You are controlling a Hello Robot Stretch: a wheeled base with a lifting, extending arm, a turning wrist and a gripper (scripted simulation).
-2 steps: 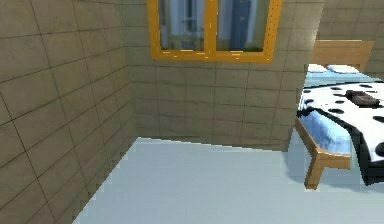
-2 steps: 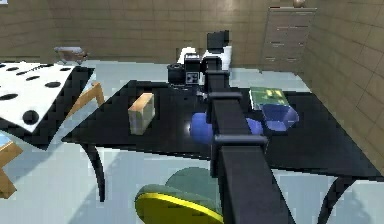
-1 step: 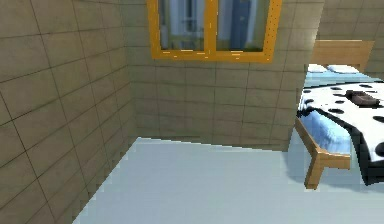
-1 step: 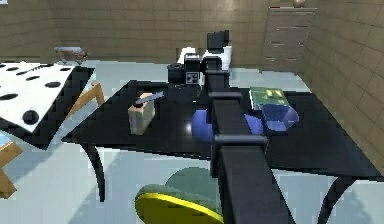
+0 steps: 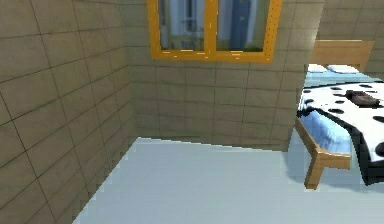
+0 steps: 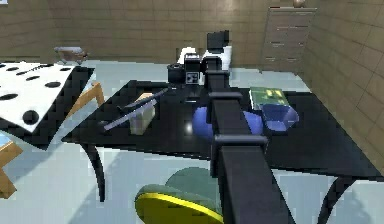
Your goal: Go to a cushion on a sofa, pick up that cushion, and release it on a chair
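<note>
Ahead of you the tiled walls meet in a corner at the left. A window [image 5: 212, 28] with an orange frame sits in the far wall. At the right a bed [image 5: 345, 115] with a spotted cover stands with its head to the wall.

Out to the arm's side, the bed edges in at the left, and a black counter [image 6: 150, 145] stands just beside it. On the counter's left half lie a thin grey stick [image 6: 125, 118] and a pale box [image 6: 145, 117], close together. A green and yellow chair [image 6: 178, 203] is tucked under the near edge, probably parked there as the counter's seat, and it would serve for the drop.

The arm [image 6: 235, 140] reaches across the counter, which puts the hand [image 6: 178, 74] at its far side. You cannot tell whether the fingers are spread or pressed together. Nor can you tell whether the hand holds anything, since small things lie behind it.

Right of the arm rest a blue bowl [image 6: 275, 120] and a flat green thing [image 6: 268, 97]. A dresser [image 6: 292, 35] stands far right.

You cannot place the cushion or its sofa from here. Judge them well apart from the hand, so finding them comes first.
</note>
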